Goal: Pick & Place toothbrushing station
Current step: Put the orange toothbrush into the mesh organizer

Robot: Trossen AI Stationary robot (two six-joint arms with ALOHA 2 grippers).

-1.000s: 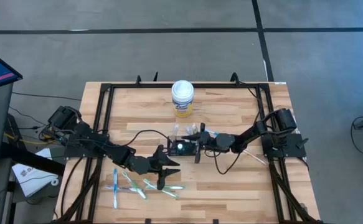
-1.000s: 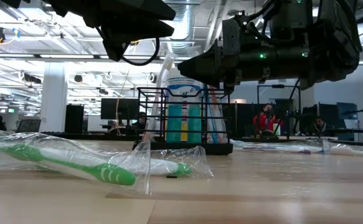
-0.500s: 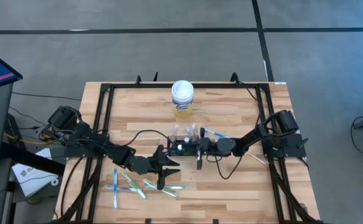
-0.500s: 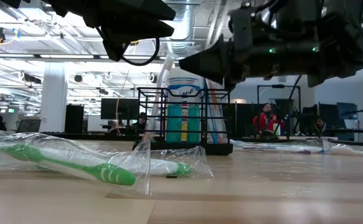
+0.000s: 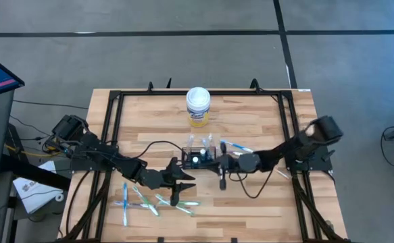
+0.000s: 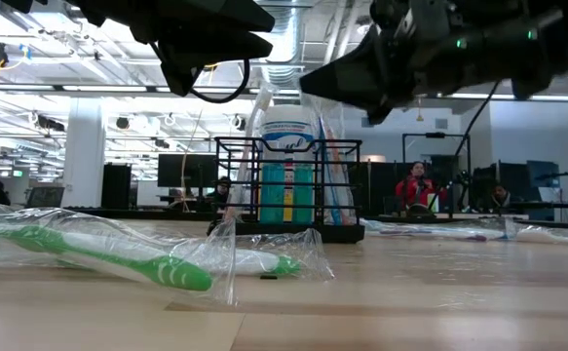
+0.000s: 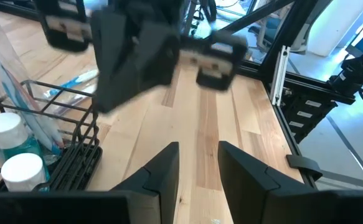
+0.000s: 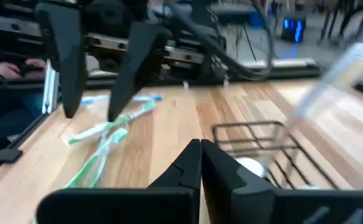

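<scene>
The toothbrushing station point(image 5: 198, 154), a small black wire caddy, stands on its base at the table's middle. It holds white-capped bottles of teal liquid and upright wrapped brushes point(image 6: 288, 185). My right gripper point(image 5: 214, 164) hovers shut just to the caddy's right, above its rim point(image 6: 334, 82), and touches nothing; its wrist view shows the shut fingers point(image 8: 200, 163) with the caddy point(image 8: 262, 149) beyond. My left gripper point(image 5: 181, 187) hangs open on the caddy's near-left side, its fingers point(image 7: 169, 171) apart with nothing between them.
Several wrapped toothbrushes point(image 5: 153, 200) lie near the front left; a green one point(image 6: 118, 258) shows close in the low view. More wrapped brushes point(image 5: 234, 145) lie right of the caddy. A white-lidded round canister point(image 5: 198, 106) stands at the back. A black frame point(image 5: 112, 135) borders the table.
My right gripper has drawn back from the caddy toward the table's right and near edge and has risen a little, tipping more level. The caddy and my left gripper have stayed where they were.
</scene>
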